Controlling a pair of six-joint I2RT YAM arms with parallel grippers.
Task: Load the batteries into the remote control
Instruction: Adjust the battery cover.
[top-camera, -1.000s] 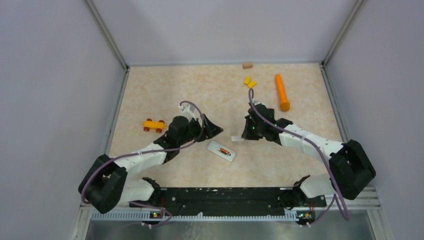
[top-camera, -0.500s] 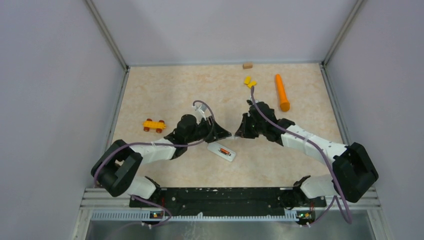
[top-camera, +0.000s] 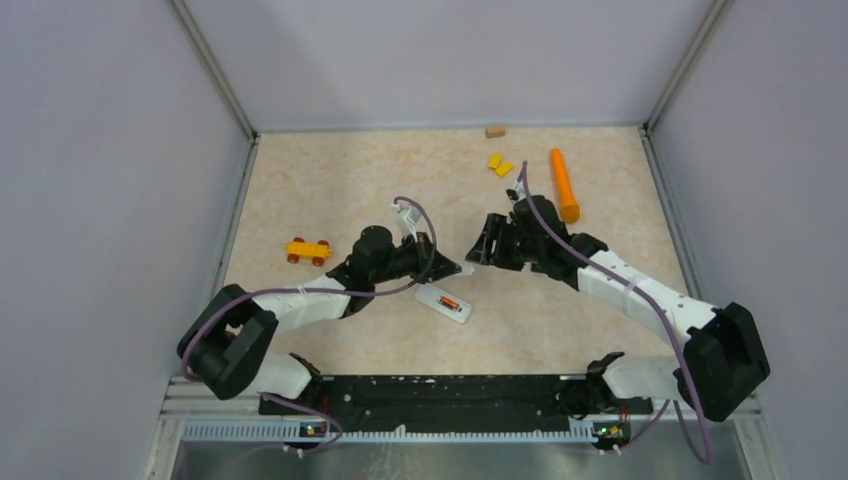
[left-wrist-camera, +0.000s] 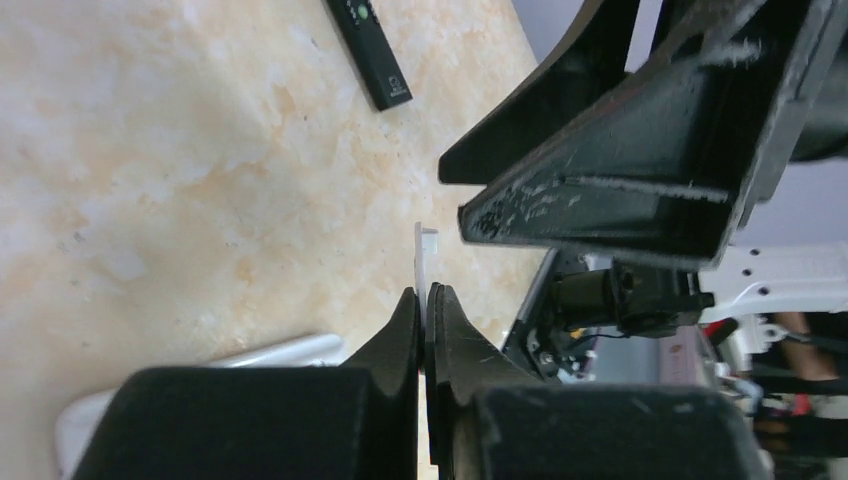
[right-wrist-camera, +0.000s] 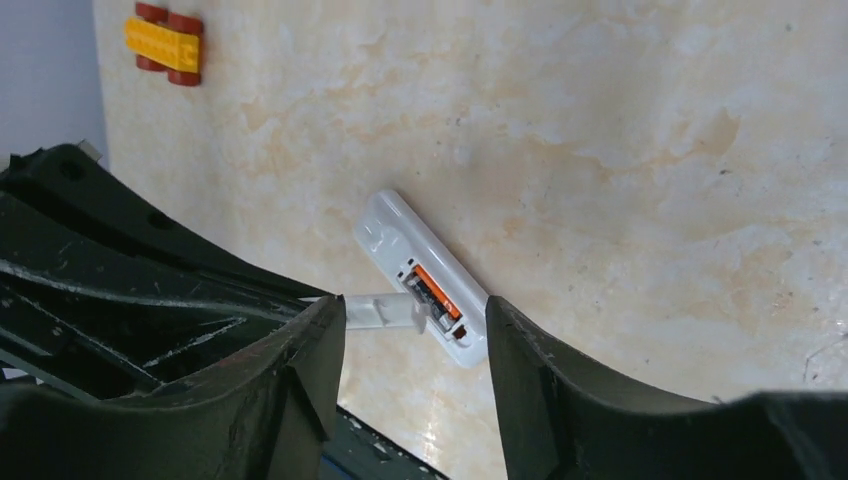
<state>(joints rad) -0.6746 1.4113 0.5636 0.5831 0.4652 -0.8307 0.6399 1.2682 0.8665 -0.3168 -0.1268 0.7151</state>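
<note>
Note the handover just completed at centre of the top view: closing of the left tool (top-camera: 452, 268) from wide apart to fully together, and release of the right tool (top-camera: 478, 250) from tight shut to part-way apart; read this as transfer of the thin white plate (left-wrist-camera: 425, 250), probably the battery cover, from right to left; treat the cover as off and the bay as open for loading. Confirm left tool state in the left wrist view: fingertips clamped on the lower part of the plate, seen edge-on, with its upper end projecting free toward the right tool's dark fingers at upper right of frame. Confirm right tool state in the right wrist view: jaws apart, nothing gripped; plate end between them, contact not determinable. Locate the remote control (right-wrist-camera: 385, 228) flat on the worktop (top-camera: 330, 180), just below the left tool in the top view; bay uncovered, one orange-red battery (right-wrist-camera: 437, 292) seated inside; remaining batteries not in view.
</note>
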